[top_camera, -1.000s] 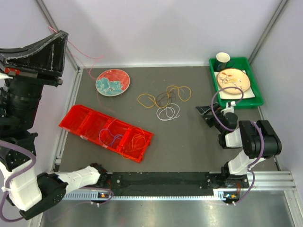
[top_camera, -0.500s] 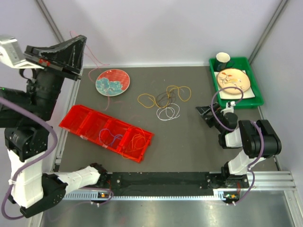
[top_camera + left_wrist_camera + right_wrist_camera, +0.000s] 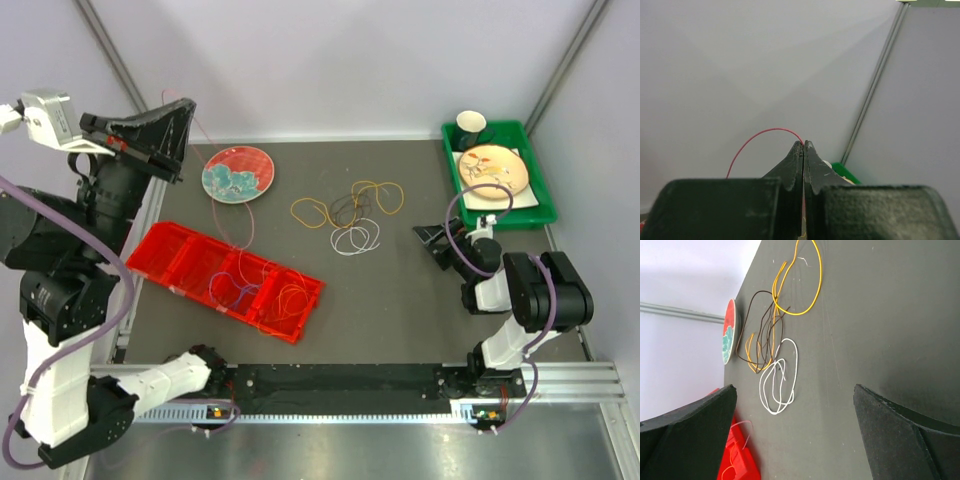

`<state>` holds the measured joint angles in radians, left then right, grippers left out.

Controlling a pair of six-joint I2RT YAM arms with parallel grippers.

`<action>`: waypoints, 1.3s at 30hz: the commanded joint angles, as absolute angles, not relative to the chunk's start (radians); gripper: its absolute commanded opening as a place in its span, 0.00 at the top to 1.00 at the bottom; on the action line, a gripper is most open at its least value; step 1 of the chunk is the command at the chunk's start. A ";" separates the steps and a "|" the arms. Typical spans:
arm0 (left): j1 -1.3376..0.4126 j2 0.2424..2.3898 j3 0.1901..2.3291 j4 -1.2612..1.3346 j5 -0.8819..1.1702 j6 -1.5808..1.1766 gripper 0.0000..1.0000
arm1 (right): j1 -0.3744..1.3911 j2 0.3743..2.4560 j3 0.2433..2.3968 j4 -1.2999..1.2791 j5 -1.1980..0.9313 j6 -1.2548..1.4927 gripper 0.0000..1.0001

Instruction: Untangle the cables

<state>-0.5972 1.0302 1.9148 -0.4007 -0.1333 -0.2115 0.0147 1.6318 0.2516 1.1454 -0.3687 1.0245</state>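
Over the table's left edge, the left gripper (image 3: 803, 147) was raised high with its jaws pressed together on a thin red wire cable (image 3: 760, 133). From that pinch the cable fell in a long slanting line, down and to the right, past the far-left corner. Its lower end reached the red plastic divided tray (image 3: 165, 252) lying along the near-left part of the table. So the tray sat below the hand and toward the near edge, which I judged the next move would depend on. Further right, a loose heap of orange, yellow, dark and white wire loops (image 3: 352, 208) lay mid-table toward the far edge. It was much nearer the right gripper (image 3: 433, 242), which sat low with its fingers spread wide and nothing between them, the heap just off to its left
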 commanded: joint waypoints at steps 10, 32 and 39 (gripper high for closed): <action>-0.597 0.870 1.701 -0.505 -0.362 -0.255 1.00 | 0.012 1.644 0.285 1.215 -0.382 1.025 0.01; -0.595 0.730 1.313 -0.686 -0.474 -0.508 1.00 | 0.014 1.643 0.282 1.213 -0.382 1.028 0.01; -0.597 0.690 1.218 -0.719 -0.427 -0.578 1.00 | 0.014 1.643 0.282 1.215 -0.382 1.028 0.01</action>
<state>-0.5972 0.7143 1.2568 -0.7105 -0.4580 -0.5171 0.0147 1.6318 0.2584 1.1526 -0.3695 1.0260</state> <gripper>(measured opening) 0.010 0.987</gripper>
